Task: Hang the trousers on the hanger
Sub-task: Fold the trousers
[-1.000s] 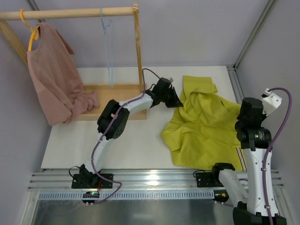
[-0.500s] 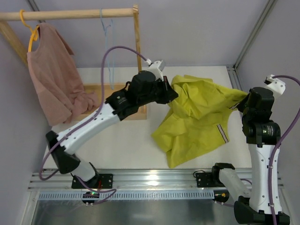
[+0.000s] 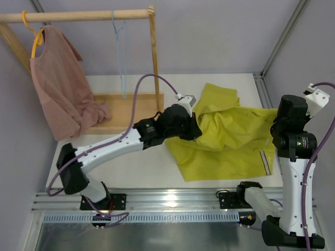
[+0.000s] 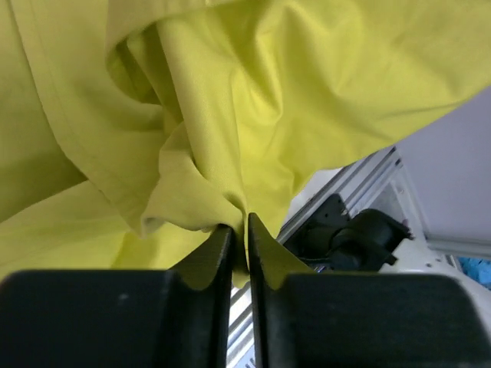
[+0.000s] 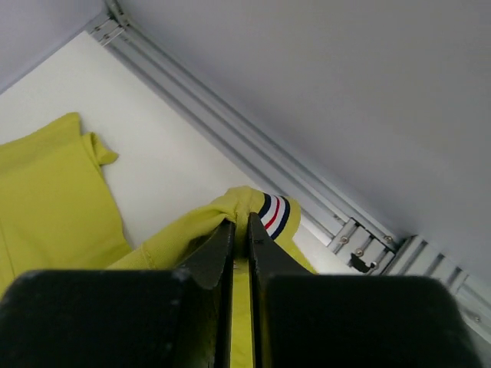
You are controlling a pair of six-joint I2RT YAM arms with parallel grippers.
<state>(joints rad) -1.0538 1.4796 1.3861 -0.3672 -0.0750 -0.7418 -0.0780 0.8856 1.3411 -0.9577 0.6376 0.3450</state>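
The yellow-green trousers [image 3: 230, 136] hang stretched between my two grippers above the right half of the table, their lower part draping onto it. My left gripper [image 3: 194, 127] is shut on a fold at their left side; the wrist view shows the cloth [image 4: 230, 115] pinched between the jaws [image 4: 240, 230]. My right gripper [image 3: 276, 117] is shut on the striped cuff [image 5: 272, 215] at the right edge. The light-blue hanger [image 3: 120, 47] hangs empty on the wooden rail [image 3: 78, 14], far left of the trousers.
A dusty-pink T-shirt [image 3: 60, 94] hangs on a yellow hanger [image 3: 34, 36] at the rail's left end. The rack's wooden base [image 3: 131, 107] and upright post [image 3: 154, 57] stand at the back. Metal frame rails [image 3: 272, 42] border the table's right side.
Both grippers have lifted part of the trousers off the table. My left arm swung up over mid-table; my right gripper moved right, pulling the cloth taut.
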